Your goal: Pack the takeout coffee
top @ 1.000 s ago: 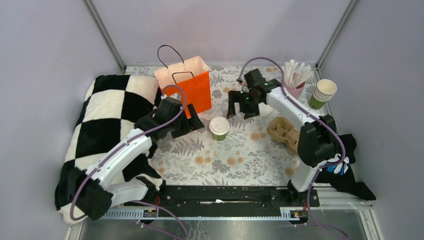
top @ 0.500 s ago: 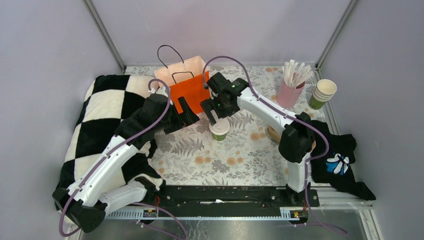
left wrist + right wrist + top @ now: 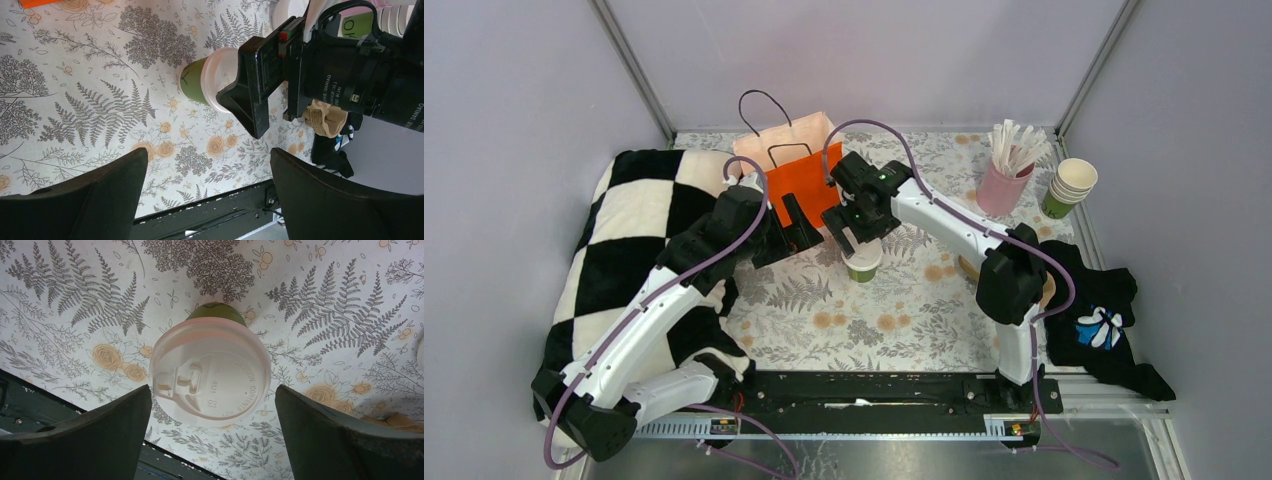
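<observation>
The takeout coffee [image 3: 210,372] stands upright on the counter [image 3: 894,320], directly under the right gripper [image 3: 852,232], whose fingers are spread wide either side of the lid, gripping nothing. The left gripper [image 3: 207,155], fingers likewise spread and empty, hovers near at 10 o'clock. Closing on the lid could pop it, and an off-centre descent could tip the cup. The orange bag [image 3: 809,180] crowds 11 o'clock, while 6 o'clock lies open.

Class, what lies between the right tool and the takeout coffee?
Nothing: the right wrist view shows the right tool above the takeout coffee, gap bare.
</observation>
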